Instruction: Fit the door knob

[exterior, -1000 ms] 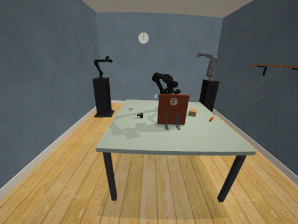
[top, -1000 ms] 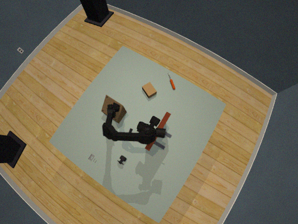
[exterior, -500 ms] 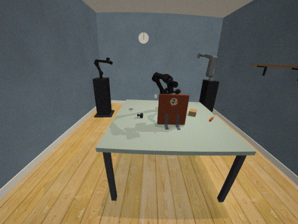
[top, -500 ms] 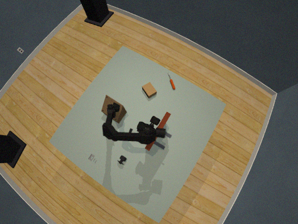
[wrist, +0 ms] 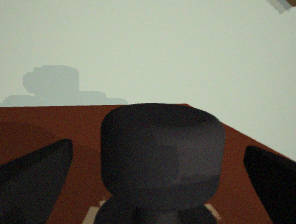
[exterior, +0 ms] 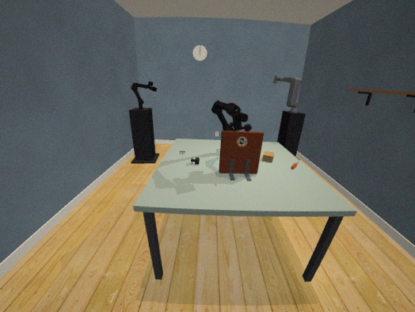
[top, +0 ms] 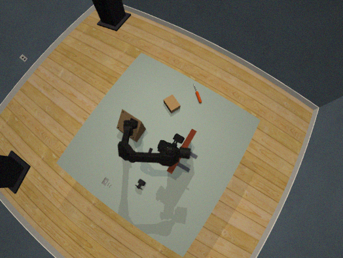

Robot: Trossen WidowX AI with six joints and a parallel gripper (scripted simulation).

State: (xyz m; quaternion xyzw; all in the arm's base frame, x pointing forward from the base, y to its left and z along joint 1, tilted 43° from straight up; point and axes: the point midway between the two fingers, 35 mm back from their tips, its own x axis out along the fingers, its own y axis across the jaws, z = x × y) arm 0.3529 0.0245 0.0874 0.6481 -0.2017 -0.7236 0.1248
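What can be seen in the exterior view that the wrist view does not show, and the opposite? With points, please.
Only exterior: the far face of the red-brown panel [exterior: 239, 156] [wrist: 30, 135] with its round opening and two grey brackets [exterior: 232, 168], plus the screwdriver [exterior: 294, 165] and wall clock [exterior: 199, 52].
Only wrist: the open gripper's [wrist: 159, 155] two fingers, one each side of a dark knob [wrist: 162, 155].
Both: the panel and the pale green tabletop [exterior: 190, 194] [wrist: 150, 50].
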